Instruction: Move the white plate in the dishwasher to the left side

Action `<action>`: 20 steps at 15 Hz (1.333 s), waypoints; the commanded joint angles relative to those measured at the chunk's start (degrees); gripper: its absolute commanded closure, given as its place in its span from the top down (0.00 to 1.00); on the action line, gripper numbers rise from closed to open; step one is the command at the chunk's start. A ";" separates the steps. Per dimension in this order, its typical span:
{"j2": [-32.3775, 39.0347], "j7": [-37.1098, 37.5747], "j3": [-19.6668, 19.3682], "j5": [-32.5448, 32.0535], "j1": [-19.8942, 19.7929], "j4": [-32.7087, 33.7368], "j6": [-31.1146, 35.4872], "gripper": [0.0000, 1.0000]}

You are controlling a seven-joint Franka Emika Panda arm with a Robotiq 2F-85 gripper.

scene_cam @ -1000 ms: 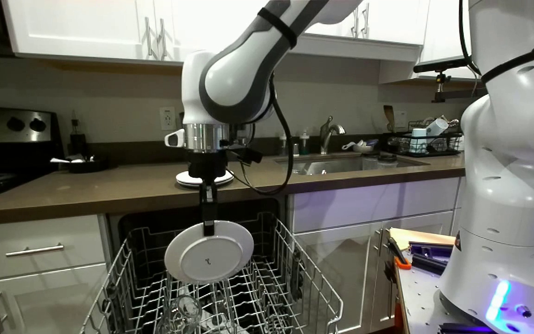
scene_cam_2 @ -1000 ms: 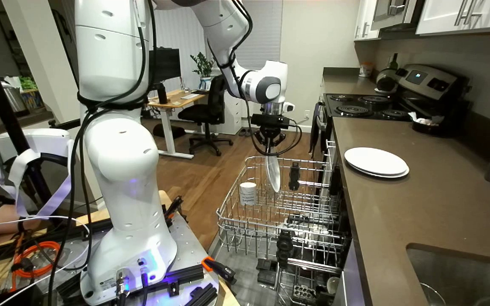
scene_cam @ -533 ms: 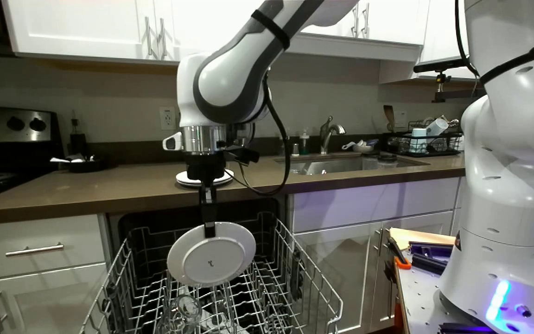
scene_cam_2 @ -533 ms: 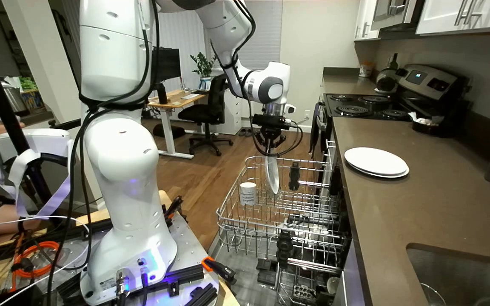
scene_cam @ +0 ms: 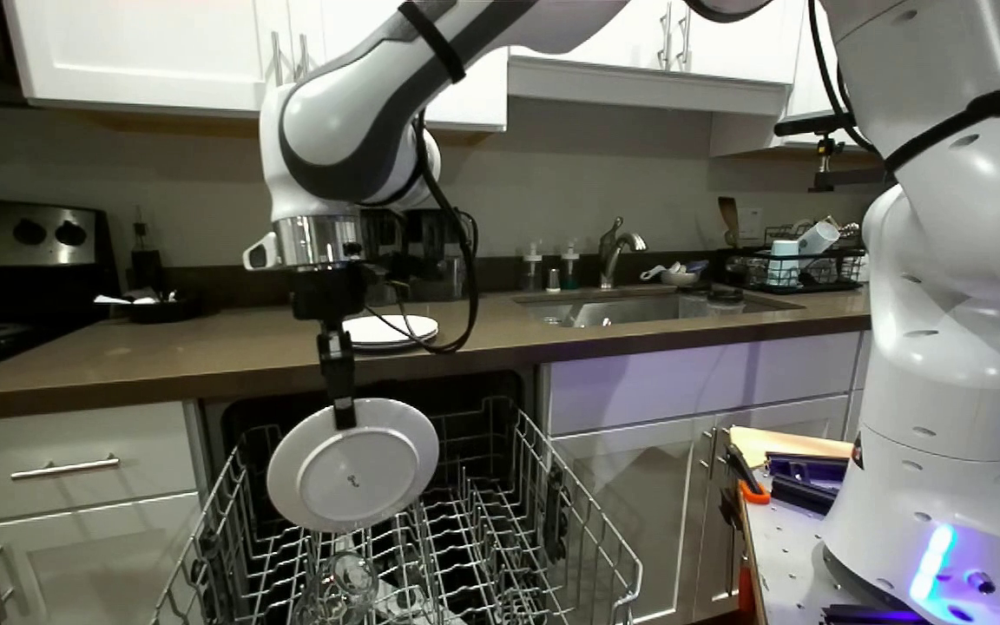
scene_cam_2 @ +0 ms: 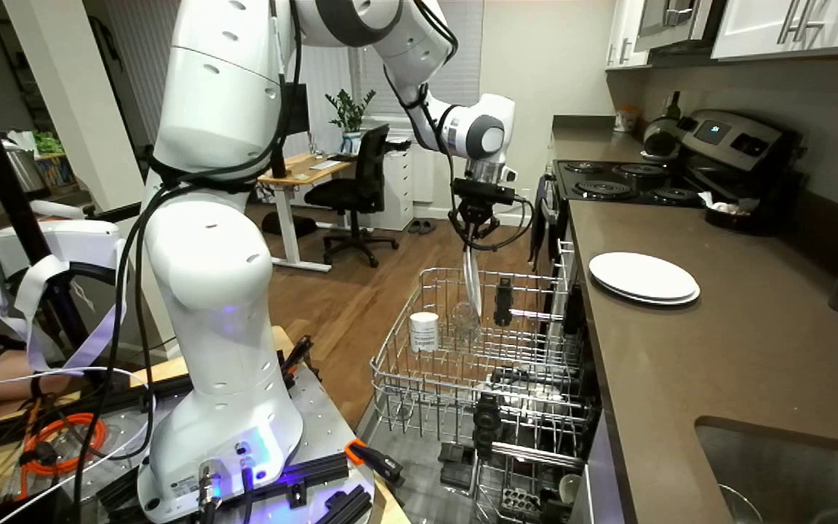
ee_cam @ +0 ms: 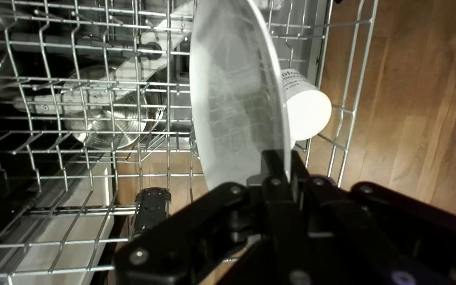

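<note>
My claw (ee_cam: pixel 287 167) is clenched on the rim of the white plate (scene_cam: pixel 357 477), a finger against each face, and I hold it on edge over the wire rack (scene_cam: pixel 557 503) of the dishwasher (scene_cam: pixel 474 391). In an exterior view it sits left of centre, underside showing; in an exterior view the plate (scene_cam_2: pixel 472 284) appears nearly edge-on, just right of the middle. Whether its lower edge meets the wires I cannot tell. The rack holds a lettered cup (scene_cam_2: pixel 424 332), near the middle of the frame, and a clear glass (scene_cam: pixel 348 583), at the bottom left of centre. Beneath the wires, at left in my wrist view, is a round shiny thing (ee_cam: pixel 125 126) I cannot make out. At right in an exterior view, stacked plates (scene_cam_2: pixel 644 275) rest on the counter (scene_cam_2: pixel 681 356), and below them the sink (scene_cam_2: pixel 768 451) has glassware (scene_cam_2: pixel 739 503) in it. At right in an exterior view, a drainer (scene_cam: pixel 752 276) holds a pale blue cup (scene_cam: pixel 784 263) and a tilted mug (scene_cam: pixel 819 237).
</note>
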 commanded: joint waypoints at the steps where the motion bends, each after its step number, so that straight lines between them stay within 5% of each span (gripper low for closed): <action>1: 6.58 1.55 -0.82 -2.93 1.23 9.10 -1.17 0.05; 10: 19.54 6.53 -3.46 -2.96 0.59 27.73 -6.88 0.05; 20: 28.05 6.43 -3.64 -0.80 -2.67 37.72 -16.20 0.05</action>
